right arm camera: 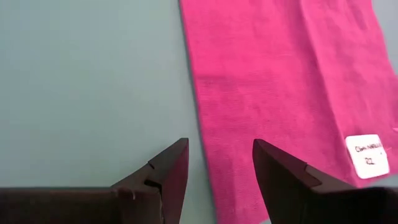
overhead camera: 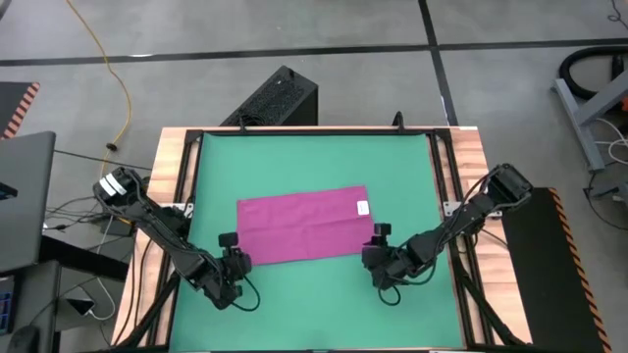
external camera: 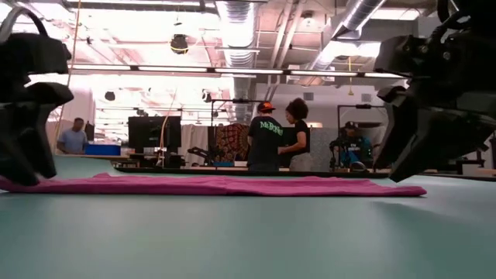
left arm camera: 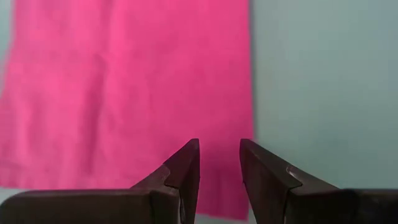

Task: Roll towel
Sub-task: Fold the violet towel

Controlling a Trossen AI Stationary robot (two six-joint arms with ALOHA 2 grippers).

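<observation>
Lying flat in the middle of the green mat (overhead camera: 314, 162) is the magenta towel (overhead camera: 299, 227), spread out as a wide strip with its small white tag (overhead camera: 362, 207) near the right-hand short edge. The mat covers a wood-edged bench (overhead camera: 469, 157). Left tool (overhead camera: 234, 257) is moving at the towel's near-left corner, fingers (left arm camera: 186, 168) parted with a narrow gap and gripping nothing; the cloth's edge sits just under the tips. Right tool (overhead camera: 378, 247) is down at the near-right corner, fingers (right arm camera: 171, 168) spread a bit wider, also released, straddling the towel's long edge with the tag just beside it. From the low view the towel is a thin flat layer on the mat between both arms, and people (external camera: 279, 136) stand around in the room behind.
</observation>
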